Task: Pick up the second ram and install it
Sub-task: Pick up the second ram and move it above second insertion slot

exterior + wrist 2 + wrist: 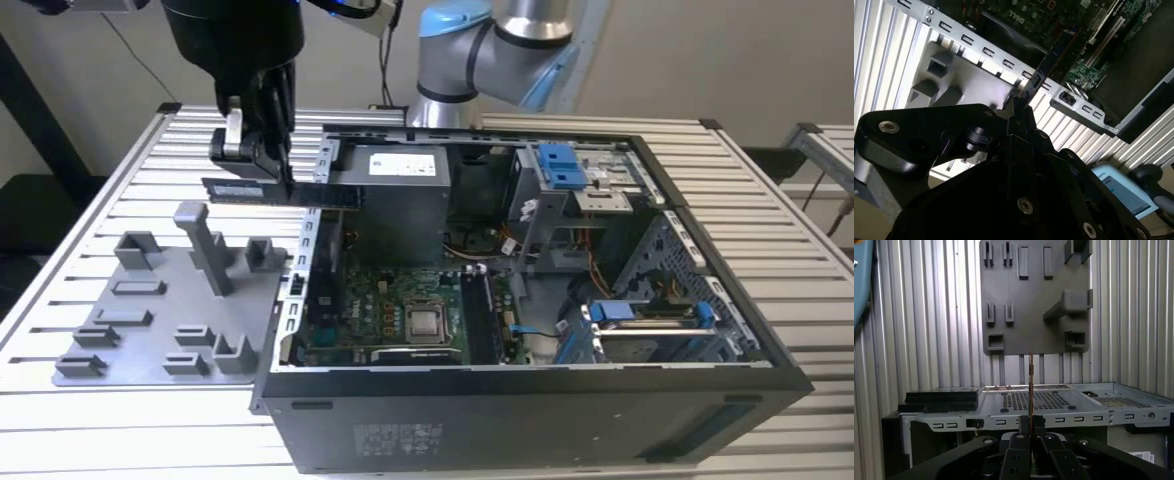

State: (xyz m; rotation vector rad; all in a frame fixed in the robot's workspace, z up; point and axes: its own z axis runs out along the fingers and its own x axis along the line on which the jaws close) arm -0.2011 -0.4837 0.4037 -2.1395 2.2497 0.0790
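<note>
Ribbed metal table (107, 150) with a grey fixture plate (154, 335) on the exterior view's left and an open computer case (534, 415) on its right, the motherboard (387, 300) exposed inside. The gripper (263, 165) hangs over the far left corner of the case, its fingers pressed together on the ram (314, 195). The ram is clear of both fixture and case, held level in the air with its long axis running left to right. It is gripped on its upper edge, at about its middle, so one part reaches right over the case's left wall (318, 240) toward the power supply (407, 200). The other part stands over the gap beside the fixture plate.

In the first wrist view the ram (1031, 385) appears edge-on, projecting straight out from the gripper (1031, 424), with the case's wall (1079, 402) and the fixture plate (1034, 305) beyond it. In the second wrist view the ram (1050, 61) extends from the gripper (1017, 102) across the case's perforated rail (979, 50).
</note>
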